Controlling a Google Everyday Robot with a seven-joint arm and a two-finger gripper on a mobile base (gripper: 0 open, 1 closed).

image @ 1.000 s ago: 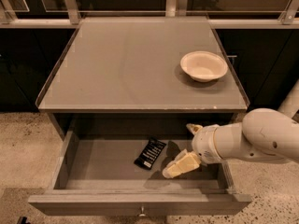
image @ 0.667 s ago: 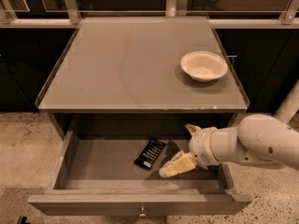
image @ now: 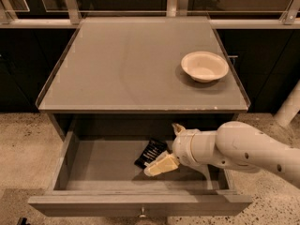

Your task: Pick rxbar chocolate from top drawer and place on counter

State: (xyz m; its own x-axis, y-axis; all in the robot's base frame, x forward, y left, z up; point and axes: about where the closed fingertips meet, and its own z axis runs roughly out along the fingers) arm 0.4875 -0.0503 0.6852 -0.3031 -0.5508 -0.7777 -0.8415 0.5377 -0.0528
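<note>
Currently my view looks down over the counter point(image: 131, 64) and into the top drawer point(image: 103, 165), which is pulled out wide below the counter's front edge, its small metal knob point(image: 141, 214) showing at front centre. The rxbar chocolate point(image: 148, 152) lies flat on the drawer's bottom, a little right of the middle, turned on a diagonal, with rows of white lettering across its black wrapper. My arm point(image: 243, 149) comes in from the right, over the drawer's right side, and the gripper point(image: 160, 149) sits inside the drawer, right at the bar. Its jaws are spread apart: the lower finger point(image: 161, 164) lies low and crosses the bar's near right corner, while the other finger sticks up behind the wrist, near the shadowed back of the drawer. Nothing is clamped between them; the bar lies on the wood. I cannot tell whether the lower finger actually touches the wrapper or only hangs just above it. Up on the counter, a shallow cream bowl point(image: 204, 66) stands upright near the right rim, well apart from the drawer. Speckled floor point(image: 23, 139) shows on either side of the dark cabinet.
</note>
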